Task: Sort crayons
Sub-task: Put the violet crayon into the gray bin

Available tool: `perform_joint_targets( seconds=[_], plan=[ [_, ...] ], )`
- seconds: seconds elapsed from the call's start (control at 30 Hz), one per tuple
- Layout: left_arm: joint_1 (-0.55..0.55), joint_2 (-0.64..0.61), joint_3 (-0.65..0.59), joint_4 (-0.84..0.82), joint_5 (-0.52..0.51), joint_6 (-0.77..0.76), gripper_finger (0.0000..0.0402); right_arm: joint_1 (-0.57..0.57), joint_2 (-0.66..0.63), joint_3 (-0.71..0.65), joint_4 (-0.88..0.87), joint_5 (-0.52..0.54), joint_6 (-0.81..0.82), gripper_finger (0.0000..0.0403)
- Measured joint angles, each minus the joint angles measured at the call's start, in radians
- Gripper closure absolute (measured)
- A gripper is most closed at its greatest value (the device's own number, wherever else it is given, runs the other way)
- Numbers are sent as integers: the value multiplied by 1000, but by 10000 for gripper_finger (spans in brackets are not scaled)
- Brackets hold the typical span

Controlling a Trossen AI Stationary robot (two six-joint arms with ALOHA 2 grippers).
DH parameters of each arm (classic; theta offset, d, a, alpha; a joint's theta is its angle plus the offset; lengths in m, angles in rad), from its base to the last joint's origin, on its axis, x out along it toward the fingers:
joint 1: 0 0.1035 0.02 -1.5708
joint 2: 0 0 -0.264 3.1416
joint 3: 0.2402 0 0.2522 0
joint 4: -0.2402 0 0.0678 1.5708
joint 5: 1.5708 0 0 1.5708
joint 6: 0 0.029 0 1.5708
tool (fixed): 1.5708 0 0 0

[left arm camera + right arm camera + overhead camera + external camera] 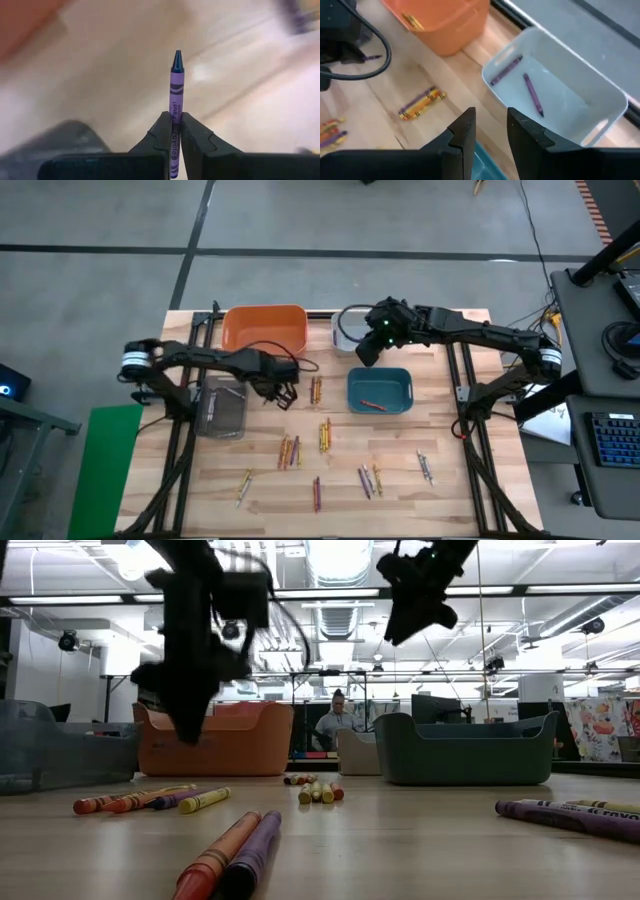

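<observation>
My left gripper [284,394] hangs over the table beside the grey bin [222,410], shut on a purple crayon [177,85]. That crayon also shows in the right wrist view [371,58]. My right gripper [490,134] is high over the gap between the white bin [600,85] and the teal bin [380,378], open, with nothing between its fingers. Two purple crayons [532,95] lie on the white bin's floor. A red crayon [372,404] lies in the teal bin. Loose crayons [324,435] lie flat in small groups on the wood. My left gripper pinches the purple crayon between its two fingers, on the paper wrapper at about mid-length [175,122]. The fingers come from above, pointing down, and lie across the crayon. The crayon's pointed end [177,59] sticks out past the fingers. It is lifted clear of the table.
The orange bin [264,328] stands at the far edge, left of the white bin, with a crayon inside [412,21]. More crayons lie toward the near edge [368,478] [243,485] [425,467]. A person sits in the room beyond the table [335,725].
</observation>
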Motion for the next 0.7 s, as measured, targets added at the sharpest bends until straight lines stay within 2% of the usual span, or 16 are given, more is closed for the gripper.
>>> perform_joint_targets(
  seconds=[0.2,0.3,0.43,0.57,0.7],
  plan=[
    [10,-219,45,65,-33,219,401,0,-8,17,140,-149,-55,305],
    [15,-329,80,175,-38,329,401,0,-4,16,267,-245,-90,305],
    [12,-440,111,402,-39,442,401,0,11,14,475,-364,-91,305],
    [12,-493,115,591,-39,502,401,0,20,13,728,-477,-49,305],
    [12,-492,115,699,-39,541,401,0,26,13,950,-490,0,305]
  ],
)
